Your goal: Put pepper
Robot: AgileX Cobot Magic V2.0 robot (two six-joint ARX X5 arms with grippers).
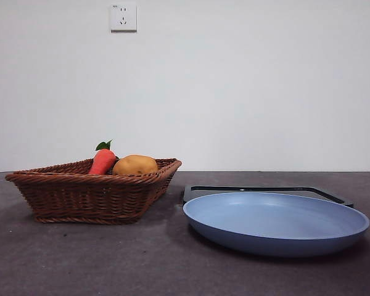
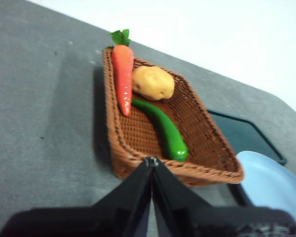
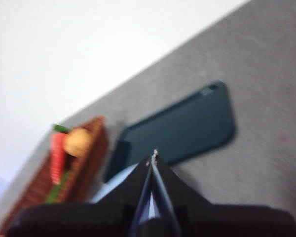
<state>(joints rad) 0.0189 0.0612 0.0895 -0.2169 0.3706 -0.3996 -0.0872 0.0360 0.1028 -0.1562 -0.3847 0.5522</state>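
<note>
The pepper (image 2: 165, 131) is a glossy dark-green curved vegetable lying in the brown wicker basket (image 2: 119, 148), beside an orange-red carrot (image 2: 122, 76) and a tan potato (image 2: 153, 83). In the front view the pepper is hidden behind the basket (image 1: 92, 194) wall; only the carrot (image 1: 102, 161) and potato (image 1: 135, 164) show. My left gripper (image 2: 151, 160) is shut and empty, above the table near the basket's rim. My right gripper (image 3: 154, 154) is shut and empty, raised on the near side of the blue plate (image 1: 274, 221). The pepper shows blurred in the right wrist view (image 3: 54, 193).
A dark flat tray (image 1: 265, 190) lies behind the blue plate on the right; it also shows in the right wrist view (image 3: 182, 128) and the left wrist view (image 2: 239, 138). The grey table (image 1: 80, 259) ends at a white wall.
</note>
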